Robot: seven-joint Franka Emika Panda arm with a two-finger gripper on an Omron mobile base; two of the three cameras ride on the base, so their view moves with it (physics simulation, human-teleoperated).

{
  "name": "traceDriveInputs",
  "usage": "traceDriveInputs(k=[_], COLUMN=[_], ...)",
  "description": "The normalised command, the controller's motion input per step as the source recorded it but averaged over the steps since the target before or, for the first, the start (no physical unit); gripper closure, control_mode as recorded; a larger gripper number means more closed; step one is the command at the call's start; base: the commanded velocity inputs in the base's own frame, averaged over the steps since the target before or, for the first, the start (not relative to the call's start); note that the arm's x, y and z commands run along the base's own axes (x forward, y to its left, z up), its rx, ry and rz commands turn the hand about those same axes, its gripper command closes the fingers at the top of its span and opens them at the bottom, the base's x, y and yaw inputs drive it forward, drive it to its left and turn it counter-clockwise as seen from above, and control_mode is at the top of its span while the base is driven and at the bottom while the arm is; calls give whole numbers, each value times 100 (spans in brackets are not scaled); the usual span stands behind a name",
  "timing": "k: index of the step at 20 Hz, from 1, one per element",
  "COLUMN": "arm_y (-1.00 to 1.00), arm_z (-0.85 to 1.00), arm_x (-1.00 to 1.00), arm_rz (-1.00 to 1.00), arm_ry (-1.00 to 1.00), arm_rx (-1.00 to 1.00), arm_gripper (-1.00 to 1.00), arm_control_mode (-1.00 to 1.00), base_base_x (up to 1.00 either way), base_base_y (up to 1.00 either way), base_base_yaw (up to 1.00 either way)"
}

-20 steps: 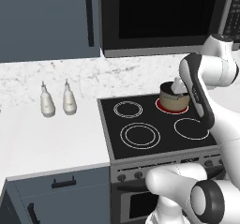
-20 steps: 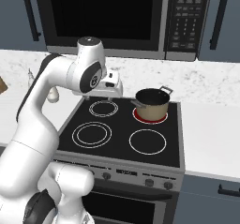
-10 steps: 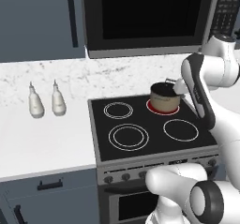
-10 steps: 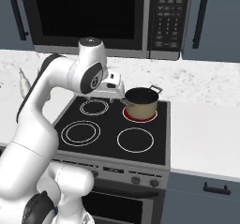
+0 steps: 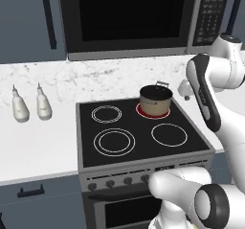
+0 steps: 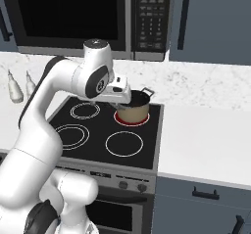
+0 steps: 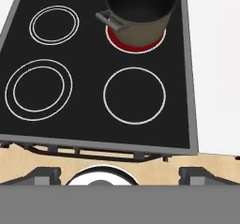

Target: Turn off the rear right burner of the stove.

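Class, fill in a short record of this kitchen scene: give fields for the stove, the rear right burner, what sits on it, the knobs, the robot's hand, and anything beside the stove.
stove: black glass top, four white-ringed zones
rear right burner: glowing red, still on
pot: tan, dark inside, standing on the rear right burner
knobs: row on the grey front panel, none touched
hand: open, high above the stove's front edge, holding nothing
bottles: two, on the counter left of the stove
microwave: above the stove
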Motion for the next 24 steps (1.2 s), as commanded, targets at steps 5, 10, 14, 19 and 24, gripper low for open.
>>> traceDriveInputs(k=[5,10,14,19,24], arm_y=[0,0,0,0,1], arm_z=[0,0,0,0,0], arm_x=[0,0,0,0,-1], arm_rz=[0,0,0,0,0], arm_ry=[0,0,0,0,0], arm_rx=[0,0,0,0,0], arm_gripper=[-100,-100,-100,-100,-100], arm_control_mode=[100,100,100,-100,-100], base_base_x=[-29,-29,-20,0,0], base_base_y=[-49,-42,-31,0,0], base_base_yaw=[0,1,1,0,0])
